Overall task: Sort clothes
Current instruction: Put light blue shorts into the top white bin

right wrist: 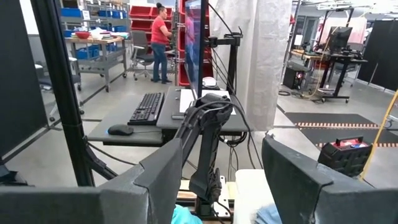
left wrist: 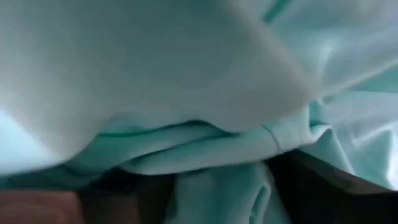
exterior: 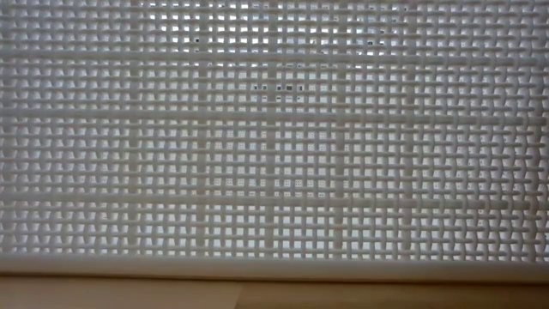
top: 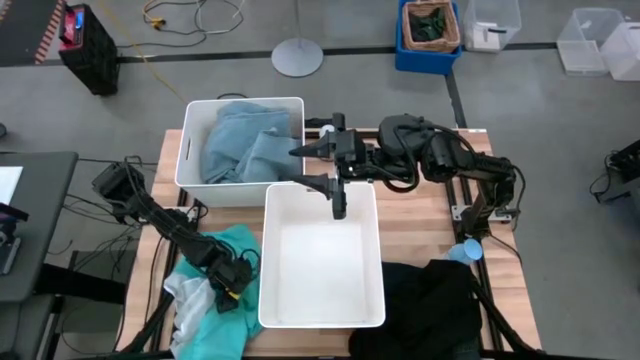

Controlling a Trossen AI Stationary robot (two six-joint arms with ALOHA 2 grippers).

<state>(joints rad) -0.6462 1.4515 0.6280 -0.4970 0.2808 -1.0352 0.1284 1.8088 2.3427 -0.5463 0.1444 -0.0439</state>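
A bright teal garment [top: 238, 243] with a pale grey-white part [top: 188, 290] lies heaped at the table's near left. My left gripper [top: 232, 283] is down in it, open, with a fold of the teal cloth [left wrist: 217, 193] standing between its fingers. A dusty light-blue garment [top: 240, 145] lies in the far white bin [top: 190, 150]. Black garments [top: 430, 305] lie at the near right. My right gripper [top: 295, 166] is open and empty, level above the far bin's right corner, pointing toward the table's left. My left gripper comes at the teal garment from above, slanting toward the table's near edge. Its two open fingers [left wrist: 124, 199] stand on either side of a fold [left wrist: 217, 186] that lies on the heap. Whether the fingers press the fold, I cannot tell.
An empty white bin [top: 322, 318] stands at the middle near side; its mesh wall [exterior: 274, 129] fills the low view. A small light-blue bottle [top: 465, 250] stands at the right. Beyond the table are a desk with a keyboard [right wrist: 146, 107] and a person [right wrist: 160, 37] far off.
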